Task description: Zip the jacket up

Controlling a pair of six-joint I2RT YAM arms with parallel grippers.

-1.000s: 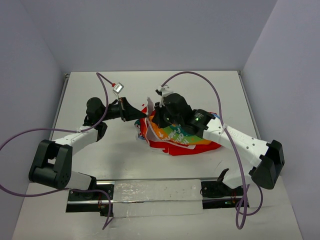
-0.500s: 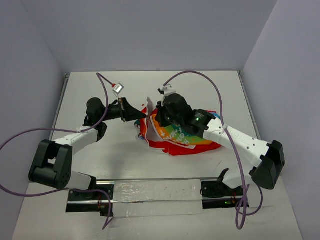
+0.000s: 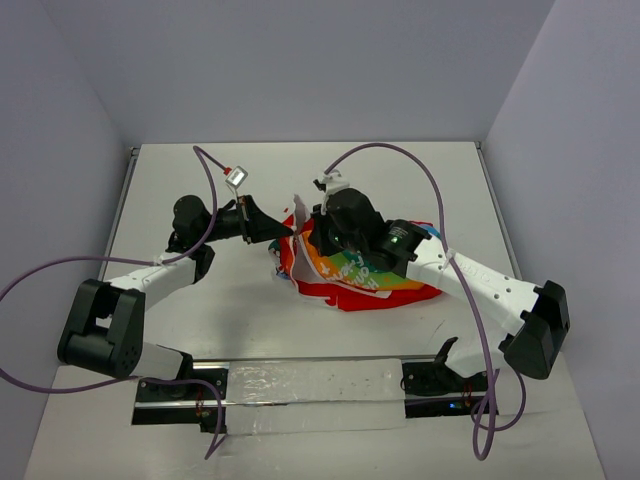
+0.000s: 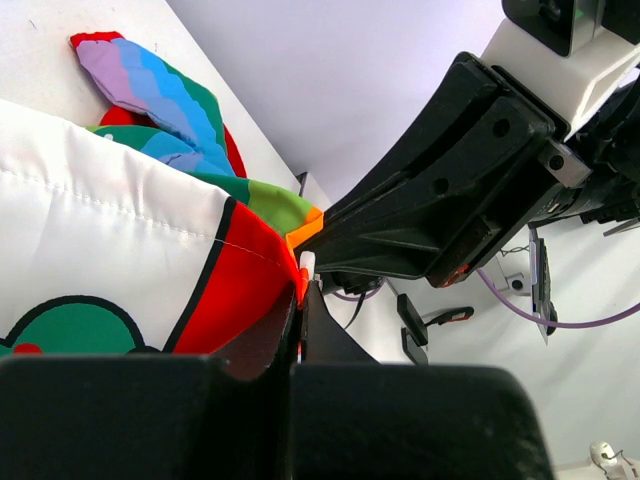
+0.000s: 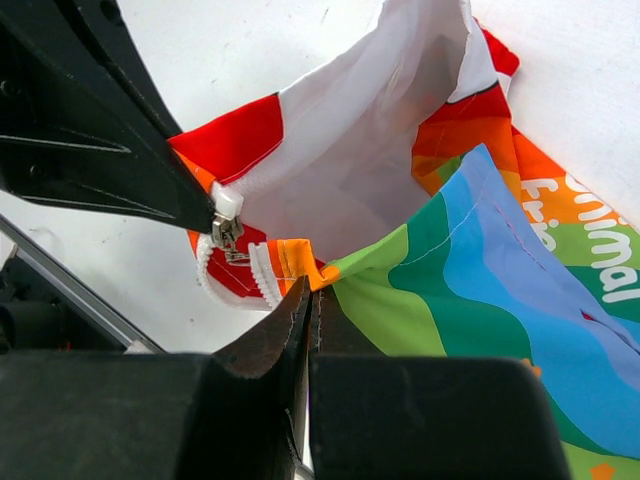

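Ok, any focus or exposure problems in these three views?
Top view: even, soft light, sharp, only faint shadows, jacket colours clear. Left wrist: the left hand is a dark, blurred mass at the bottom, but the jacket beyond is crisp. Right wrist: the right hand is likewise dark and soft, the zipper sharp, the table very bright, nearly washed out.

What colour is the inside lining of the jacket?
The jacket lining is white; the right wrist view shows it best.
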